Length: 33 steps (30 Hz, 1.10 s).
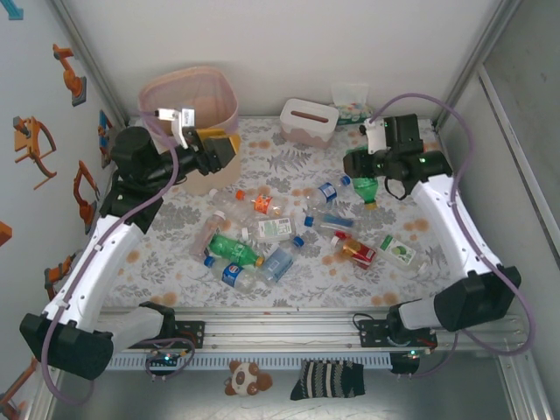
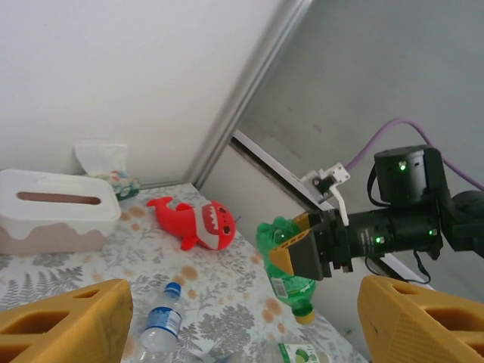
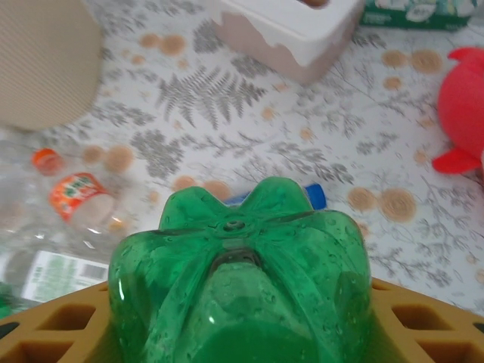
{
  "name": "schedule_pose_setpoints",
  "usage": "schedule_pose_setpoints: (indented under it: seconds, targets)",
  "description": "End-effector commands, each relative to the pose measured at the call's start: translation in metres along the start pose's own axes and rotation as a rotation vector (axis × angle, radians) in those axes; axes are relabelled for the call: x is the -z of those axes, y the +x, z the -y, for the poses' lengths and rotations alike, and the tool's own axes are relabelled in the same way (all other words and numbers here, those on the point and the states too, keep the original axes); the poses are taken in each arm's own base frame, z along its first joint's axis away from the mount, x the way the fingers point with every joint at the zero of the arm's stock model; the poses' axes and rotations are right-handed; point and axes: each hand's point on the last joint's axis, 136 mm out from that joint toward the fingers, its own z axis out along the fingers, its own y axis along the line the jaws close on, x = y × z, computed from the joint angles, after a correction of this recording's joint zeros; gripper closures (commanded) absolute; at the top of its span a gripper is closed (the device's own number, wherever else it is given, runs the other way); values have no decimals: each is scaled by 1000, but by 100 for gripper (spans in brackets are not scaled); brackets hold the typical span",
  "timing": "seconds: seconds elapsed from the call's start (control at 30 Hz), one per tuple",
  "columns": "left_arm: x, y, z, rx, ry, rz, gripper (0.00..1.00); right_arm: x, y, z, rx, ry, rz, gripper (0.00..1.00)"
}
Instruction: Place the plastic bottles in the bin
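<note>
Top view: the bin (image 1: pixel 188 105) stands at the upper left. The left arm is reared up with its elbow bent, and the left claw (image 1: pixel 220 149) sits just beside the bin's front wall. The right arm reaches up the right side of the frame and bends inward at the wrist. The right claw (image 1: pixel 357 164) pinches a green bottle (image 1: pixel 367 189) that hangs cap-down. The other bottles (image 1: pixel 262 236) lie scattered across the middle of the surface (image 1: pixel 166 254). The tissue box (image 1: pixel 309 122) sits between the right claw and the bin.

As I judge it, the carry to the bin runs past that box and ends where the left claw is parked. A low or straight path could clip either one. The bin is also tall, so too little lift would knock the bottle on the rim.

Left wrist: the left claw's fingers (image 2: pixel 68 318) are spread wide at the bottom corners, with nothing between them. Across the frame the green bottle dangles from the right claw, above the surface, with a shark (image 2: pixel 193 223) behind it.

Right wrist: the bottle's lobed base bulges up between the fingers (image 3: pixel 53 325), which press its sides. The plastic is smooth and rounded, so the bottle may slip or swing if the arm moves sharply. The bin wall shows at the upper left.
</note>
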Motion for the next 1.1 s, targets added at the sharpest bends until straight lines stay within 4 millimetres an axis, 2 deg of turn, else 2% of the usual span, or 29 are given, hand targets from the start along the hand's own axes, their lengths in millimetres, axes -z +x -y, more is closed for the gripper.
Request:
schedule_pose_setpoints:
  seconds: [0.0, 0.5, 0.67, 1.07]
  targets:
    - [-6, 0, 12, -58, 81, -2, 24, 22, -18, -27, 19, -116, 108, 49]
    - [-17, 21, 74, -199, 363, -58, 25, 108, -62, -94, 110, -397, 437, 52]
    - [-20, 26, 89, -231, 415, -76, 24, 126, -71, -108, 110, -468, 496, 52]
    - [-31, 40, 124, -297, 542, -110, 24, 162, -83, -156, 125, -702, 568, 53]
